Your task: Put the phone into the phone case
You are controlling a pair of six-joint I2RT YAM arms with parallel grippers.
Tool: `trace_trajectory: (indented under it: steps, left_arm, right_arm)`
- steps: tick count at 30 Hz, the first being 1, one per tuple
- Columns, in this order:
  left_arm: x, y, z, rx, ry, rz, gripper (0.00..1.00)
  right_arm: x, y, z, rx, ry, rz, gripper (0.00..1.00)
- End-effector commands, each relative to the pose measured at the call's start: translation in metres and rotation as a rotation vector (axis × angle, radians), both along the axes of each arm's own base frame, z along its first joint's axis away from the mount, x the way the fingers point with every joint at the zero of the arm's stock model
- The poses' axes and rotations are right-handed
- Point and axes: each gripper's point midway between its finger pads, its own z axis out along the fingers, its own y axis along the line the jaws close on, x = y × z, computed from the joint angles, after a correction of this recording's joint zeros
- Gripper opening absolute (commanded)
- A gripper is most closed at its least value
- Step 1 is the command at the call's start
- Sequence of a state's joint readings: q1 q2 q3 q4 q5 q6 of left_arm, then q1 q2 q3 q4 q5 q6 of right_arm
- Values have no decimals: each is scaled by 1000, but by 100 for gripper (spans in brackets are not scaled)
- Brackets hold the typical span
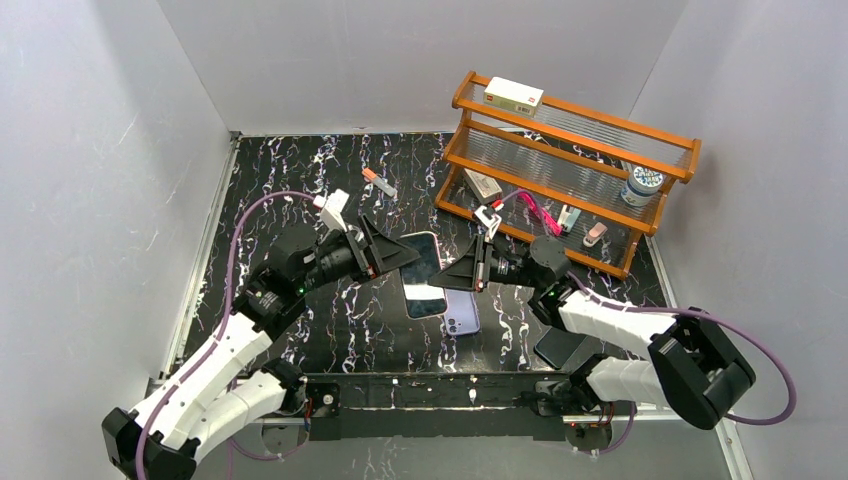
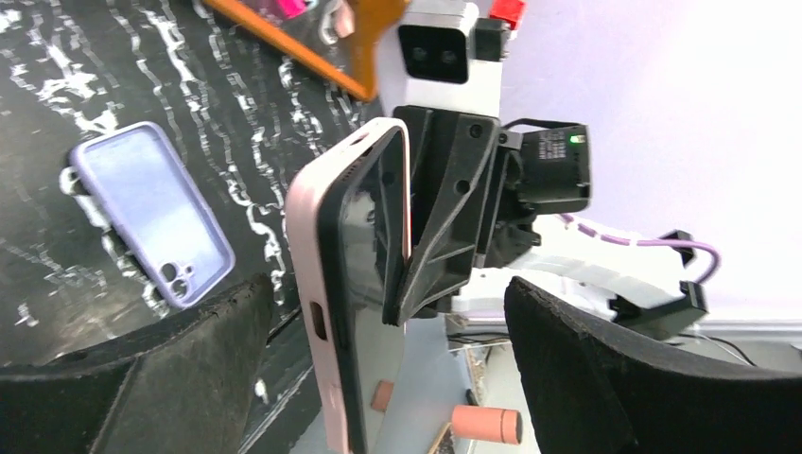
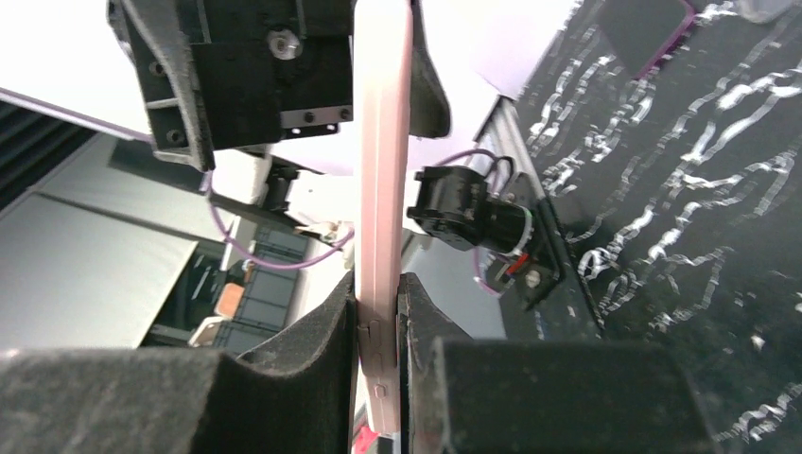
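The phone [image 1: 424,278], pink-edged with a dark screen, is held roughly flat above the table between both grippers. My right gripper [image 1: 452,274] is shut on its edge; in the right wrist view both pads clamp the pink side [image 3: 383,236] of the phone, at the gripper's [image 3: 378,295] fingertips. My left gripper [image 1: 398,256] is open; in the left wrist view its gripper [image 2: 383,307] straddles the phone [image 2: 331,312] with gaps on both sides. The lilac phone case [image 1: 462,318] lies flat on the table just below the phone, and also shows in the left wrist view [image 2: 151,213].
A wooden rack [image 1: 560,110] with a box, a jar and small items stands at the back right. A small tube [image 1: 378,182] lies at the back middle. A dark flat object [image 1: 558,347] lies by the right arm. White walls enclose the table.
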State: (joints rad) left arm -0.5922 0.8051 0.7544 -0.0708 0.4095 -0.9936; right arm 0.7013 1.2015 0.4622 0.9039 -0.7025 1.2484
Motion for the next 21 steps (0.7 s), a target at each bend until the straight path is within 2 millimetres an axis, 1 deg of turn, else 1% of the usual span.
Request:
trace_trajectory:
  steps: [1,3,6,10,11,13,15,19,21]
  left_arm:
    - [-11,-9,34,-163,-55,-72,88]
    - [-14,-10,39,-216,-56,-77,86]
    - [-16,-11,47,-297,-63,-85,82]
    - [-16,-12,56,-392,-66,-87,71]
    - [-15,-11,57,-408,-66,-79,67]
    - [-13,-9,57,-421,-63,-64,60]
    - [-12,-9,58,-430,-63,-53,56]
    - [-10,-6,62,-469,-71,-36,56]
    - [-10,-3,65,-504,-73,-22,57]
  right_arm:
    - [-17,-11,63,256,-106,66,1]
    - [-21,-13,69,303,-95,88,1]
    - [-26,-16,73,339,-72,123,1]
    - [-27,-16,69,341,-59,131,1]
    - [-27,-16,68,337,-56,130,1]
    - [-28,-17,65,330,-56,129,1]
    - [-27,-17,64,329,-57,119,1]
    - [-27,-18,62,330,-56,119,1]
    - [-29,-18,64,338,-53,131,1]
